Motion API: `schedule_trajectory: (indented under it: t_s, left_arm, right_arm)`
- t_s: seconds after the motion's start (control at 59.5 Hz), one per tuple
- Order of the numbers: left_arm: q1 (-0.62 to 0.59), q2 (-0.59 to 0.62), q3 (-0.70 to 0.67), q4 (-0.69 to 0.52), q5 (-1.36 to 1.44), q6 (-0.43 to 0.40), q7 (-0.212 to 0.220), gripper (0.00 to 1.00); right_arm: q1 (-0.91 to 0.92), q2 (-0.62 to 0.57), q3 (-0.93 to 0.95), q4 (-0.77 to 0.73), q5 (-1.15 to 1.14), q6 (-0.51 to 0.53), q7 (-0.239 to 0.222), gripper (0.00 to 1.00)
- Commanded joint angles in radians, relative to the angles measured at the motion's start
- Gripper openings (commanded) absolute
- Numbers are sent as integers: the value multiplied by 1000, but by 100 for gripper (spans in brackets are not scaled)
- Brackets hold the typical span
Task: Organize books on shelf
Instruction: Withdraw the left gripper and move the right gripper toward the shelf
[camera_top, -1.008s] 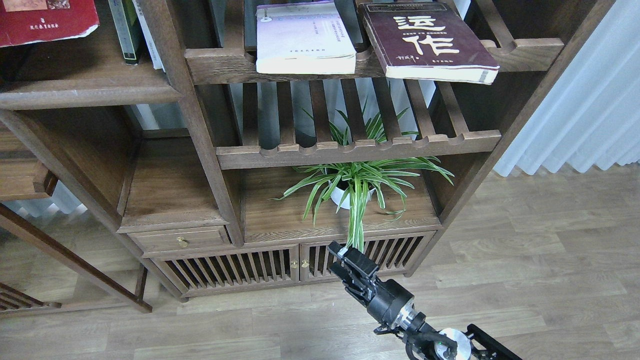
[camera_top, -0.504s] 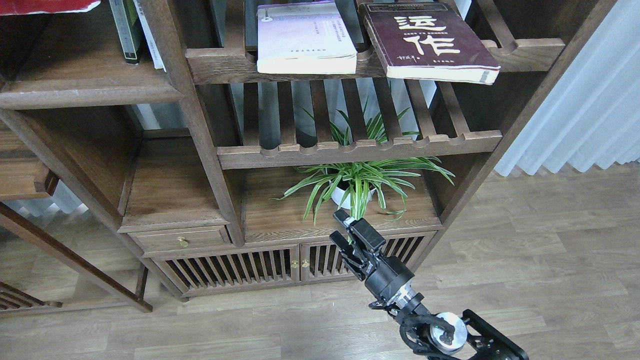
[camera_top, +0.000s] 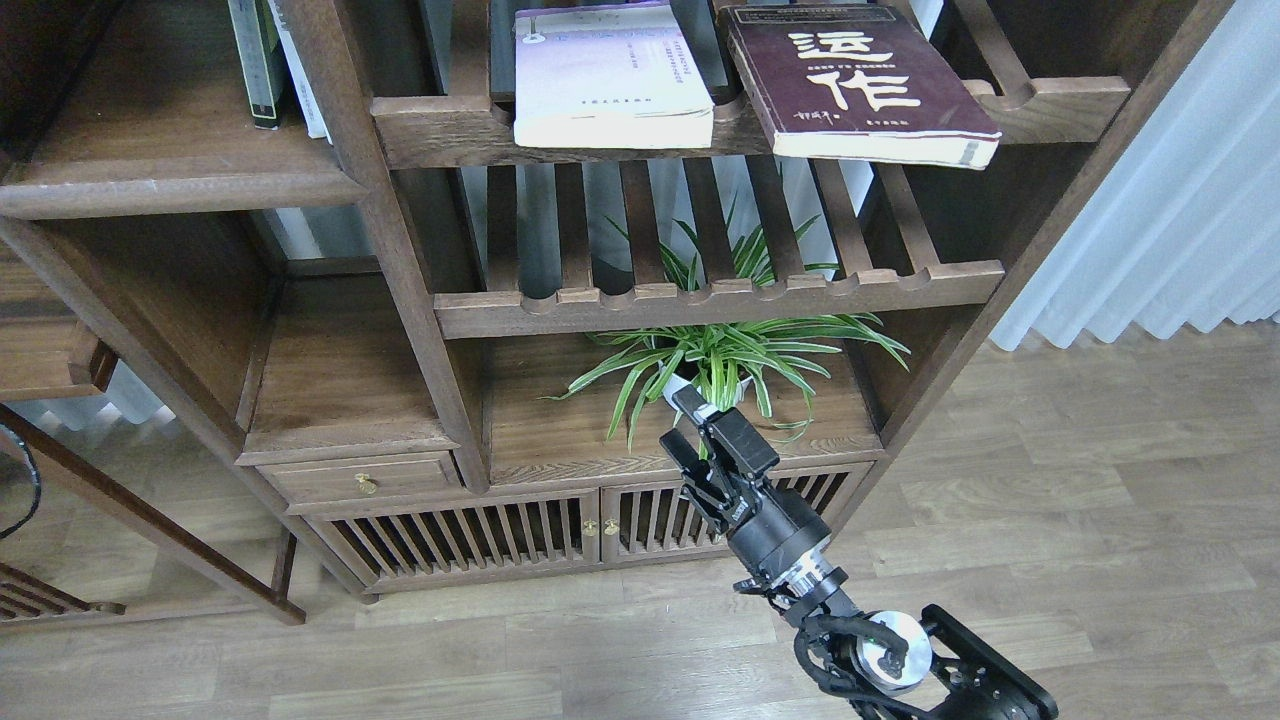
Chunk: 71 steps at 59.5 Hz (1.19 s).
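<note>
The pale lavender-white book (camera_top: 610, 75) and the maroon book with cream characters (camera_top: 860, 85) lie flat side by side on the top slatted rack, their front edges overhanging its rail. The red book is out of view. The solid dark-brown shelf (camera_top: 170, 185) is at the upper left, with a few upright books (camera_top: 265, 60) at its right end. My right gripper (camera_top: 680, 420) comes up from the bottom, open and empty, in front of the plant and well below the books. My left gripper is not in view.
A spider plant in a white pot (camera_top: 715, 365) stands on the cabinet top behind my right gripper. A second slatted rack (camera_top: 720, 290) lies between plant and books. A white curtain (camera_top: 1180, 200) hangs at right. A black cable (camera_top: 25, 490) shows at the left edge.
The red book at the top left has slid up out of the view. My right gripper has risen up and slightly right, from the cabinet doors to the plant's height.
</note>
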Motion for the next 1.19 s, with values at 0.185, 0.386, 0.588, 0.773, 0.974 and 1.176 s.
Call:
schedule_trajectory:
  t_s: [0.185, 0.386, 0.588, 0.773, 0.974, 1.176]
  left_arm:
    - [52, -46, -1, 46, -63, 0, -119, 7]
    - [69, -86, 4, 70, -114, 0, -127, 6]
    - [66, -93, 43, 92, -116, 0, -127, 10]
    - [70, -92, 94, 60, -122, 0, -119, 33]
    - [72, -55, 76, 15, -122, 0, -95, 68]
    - [87, -27, 76, -2, -123, 0, -87, 97]
  right_arm:
    - [0, 0, 1, 8, 0, 0, 0, 87]
    - [0, 0, 1, 20, 0, 0, 0, 86]
    - [0, 0, 1, 22, 0, 0, 0, 86]
    - [0, 0, 7, 28, 0, 0, 0, 86]
    - [0, 0, 8, 28, 0, 0, 0, 86]
    - [0, 0, 8, 29, 0, 0, 0, 86]
